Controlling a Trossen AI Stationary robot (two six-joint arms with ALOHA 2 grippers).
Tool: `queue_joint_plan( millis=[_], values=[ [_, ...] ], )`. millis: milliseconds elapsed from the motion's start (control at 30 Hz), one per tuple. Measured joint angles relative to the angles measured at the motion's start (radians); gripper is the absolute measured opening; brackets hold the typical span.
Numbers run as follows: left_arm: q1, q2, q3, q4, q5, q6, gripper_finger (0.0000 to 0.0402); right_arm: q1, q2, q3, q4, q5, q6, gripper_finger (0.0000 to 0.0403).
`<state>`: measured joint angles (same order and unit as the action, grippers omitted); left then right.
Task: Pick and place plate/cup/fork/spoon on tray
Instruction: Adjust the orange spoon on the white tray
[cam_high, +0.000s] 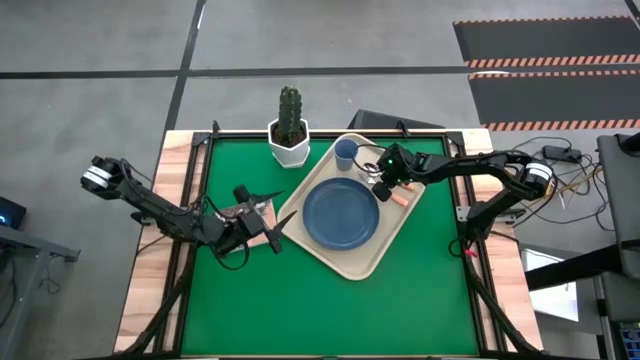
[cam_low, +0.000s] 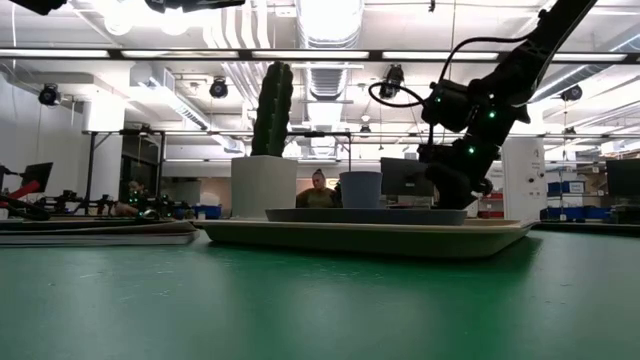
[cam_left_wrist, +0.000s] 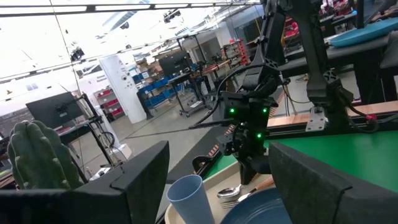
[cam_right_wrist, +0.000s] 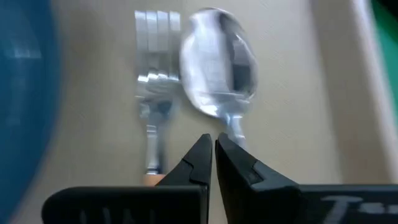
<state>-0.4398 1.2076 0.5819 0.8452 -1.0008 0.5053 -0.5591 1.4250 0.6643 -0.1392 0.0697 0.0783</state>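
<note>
Looks like everything's on the tray (cam_high: 352, 262) now, plate (cam_high: 341, 214) middle, cup (cam_high: 346, 152) at a corner, fork (cam_right_wrist: 150, 93) and spoon (cam_right_wrist: 218, 62) side by side, so my right tool (cam_right_wrist: 214, 144) hovers pinched together over them, left tool (cam_high: 262, 215) spread apart above the counter (cam_high: 230, 310).

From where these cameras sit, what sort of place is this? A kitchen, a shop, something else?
Most likely a robotics lab or workshop, not a kitchen. The green table stands on a bare concrete floor with hazard-striped matting. Behind it run exposed ceiling ducts, and shelving with blue bins stands among more benches.
</note>
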Motion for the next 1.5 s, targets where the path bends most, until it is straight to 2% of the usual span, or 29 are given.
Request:
queue_joint_plan(
  millis=[100, 200, 500, 933, 1267, 1500],
  values=[
    [0.000, 0.000, 0.000, 0.000, 0.000, 0.000, 0.0254, 0.000, 0.000, 0.006, 0.002, -0.049, -0.001, 0.0011],
    [0.000, 0.000, 0.000, 0.000, 0.000, 0.000, 0.0254, 0.000, 0.008, 0.005, -0.001, -0.050, 0.000, 0.0011],
    [0.000, 0.000, 0.000, 0.000, 0.000, 0.000, 0.0254, -0.004, 0.065, 0.006, 0.030, 0.009, 0.007, 0.0011],
    [0.000, 0.000, 0.000, 0.001, 0.000, 0.000, 0.0254, -0.006, 0.058, 0.037, 0.025, 0.068, -0.010, 0.0011],
    [0.000, 0.000, 0.000, 0.001, 0.000, 0.000, 0.0254, -0.009, 0.058, 0.039, 0.019, 0.064, -0.011, 0.0011],
    [0.000, 0.000, 0.000, 0.001, 0.000, 0.000, 0.0254, 0.009, 0.001, 0.098, -0.138, 0.026, 0.011, 0.0011]
  ],
)
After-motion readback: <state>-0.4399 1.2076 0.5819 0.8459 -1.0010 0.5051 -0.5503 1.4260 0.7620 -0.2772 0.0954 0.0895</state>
